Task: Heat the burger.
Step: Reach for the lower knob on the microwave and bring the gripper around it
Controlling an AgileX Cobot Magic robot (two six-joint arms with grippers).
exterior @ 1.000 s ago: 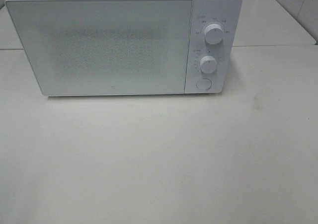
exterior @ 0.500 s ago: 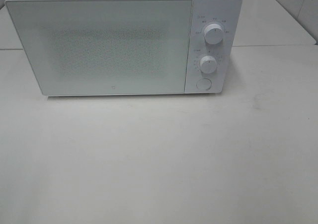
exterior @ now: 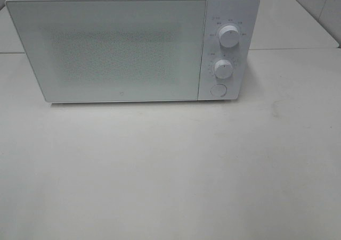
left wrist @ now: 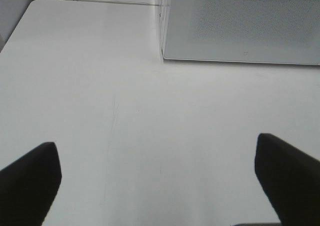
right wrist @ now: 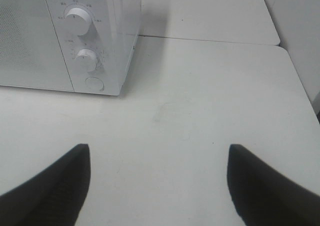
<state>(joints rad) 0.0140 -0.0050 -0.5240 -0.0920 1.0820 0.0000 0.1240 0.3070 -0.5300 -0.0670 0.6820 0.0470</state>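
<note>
The burger is out of view in every frame. A white microwave (exterior: 122, 43) stands at the back of the table with its door shut; it has two round knobs (exterior: 228, 36) and a round button (exterior: 218, 90) on its right panel. It also shows in the left wrist view (left wrist: 240, 23) and the right wrist view (right wrist: 75, 35). Neither arm shows in the high view. My left gripper (left wrist: 157, 181) is open and empty over bare table. My right gripper (right wrist: 157, 186) is open and empty, in front of the microwave's control panel.
The white table (exterior: 170, 165) stretches in front of the microwave. A seam between table tops runs behind at the right (right wrist: 210, 39). A tiled wall (exterior: 319, 6) is at the far right.
</note>
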